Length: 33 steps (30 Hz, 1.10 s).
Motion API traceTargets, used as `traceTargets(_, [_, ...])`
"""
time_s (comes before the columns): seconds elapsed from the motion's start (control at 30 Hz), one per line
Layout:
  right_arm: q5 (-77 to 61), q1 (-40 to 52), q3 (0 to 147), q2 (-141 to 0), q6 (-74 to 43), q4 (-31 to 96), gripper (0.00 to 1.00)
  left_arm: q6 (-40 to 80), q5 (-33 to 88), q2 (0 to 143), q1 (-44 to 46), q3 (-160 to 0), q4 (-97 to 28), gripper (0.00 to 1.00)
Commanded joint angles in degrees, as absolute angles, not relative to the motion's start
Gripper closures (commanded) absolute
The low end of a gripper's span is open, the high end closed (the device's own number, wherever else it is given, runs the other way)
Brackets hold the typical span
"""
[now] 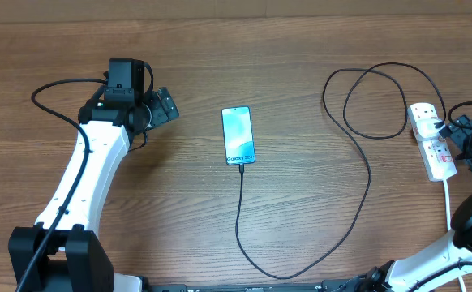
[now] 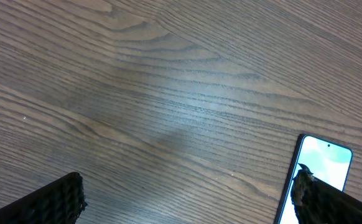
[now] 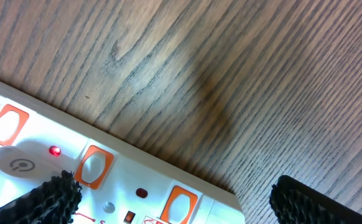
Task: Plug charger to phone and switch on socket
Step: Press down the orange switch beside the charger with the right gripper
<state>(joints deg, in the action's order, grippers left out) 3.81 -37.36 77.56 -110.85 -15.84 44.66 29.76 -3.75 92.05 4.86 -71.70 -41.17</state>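
The phone (image 1: 238, 135) lies face up mid-table, its cyan screen lit; its corner shows in the left wrist view (image 2: 323, 163). The charger (image 1: 358, 174), a thin black cable, meets the phone's near edge, sweeps round to the right and loops up to the socket (image 1: 431, 139), a white power strip at the right edge. My left gripper (image 1: 169, 105) stands open to the left of the phone, only bare wood between its fingers (image 2: 50, 202). My right gripper (image 1: 456, 139) is open right beside the socket (image 3: 137, 186), where orange-red switches (image 3: 94, 167) and a lit red lamp (image 3: 55, 150) show.
The strip's white cord (image 1: 449, 199) runs toward the table's near right edge. Brown wood table (image 1: 301, 65) all round. The left arm's white link (image 1: 82, 178) lies across the near left, and its black wire (image 1: 53, 91) arcs over it.
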Motion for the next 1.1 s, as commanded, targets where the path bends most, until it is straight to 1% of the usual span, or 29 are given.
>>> traceTargets(0.0, [3.36,-37.15,77.19,-111.39,-16.05,44.91,0.00,28.69,-4.91,91.59,4.80,-72.01,-41.19,0.00])
traceTargets(0.53, [3.75,-37.15,77.19,-115.18,-16.05,45.52,0.00,28.69,-4.91,91.59,4.80,-72.01,-41.19,0.00])
traceTargets(0.87, [3.81,-37.17,78.13,-114.76,-16.10,47.64,0.00,28.69,-4.91,91.59,4.80,-72.01,-41.19,0.00])
traceTargets(1.07, [6.00,-37.17,79.61,-111.39,-17.61,50.22,0.00,28.69,-4.91,91.59,4.80,-72.01,-41.19,0.01])
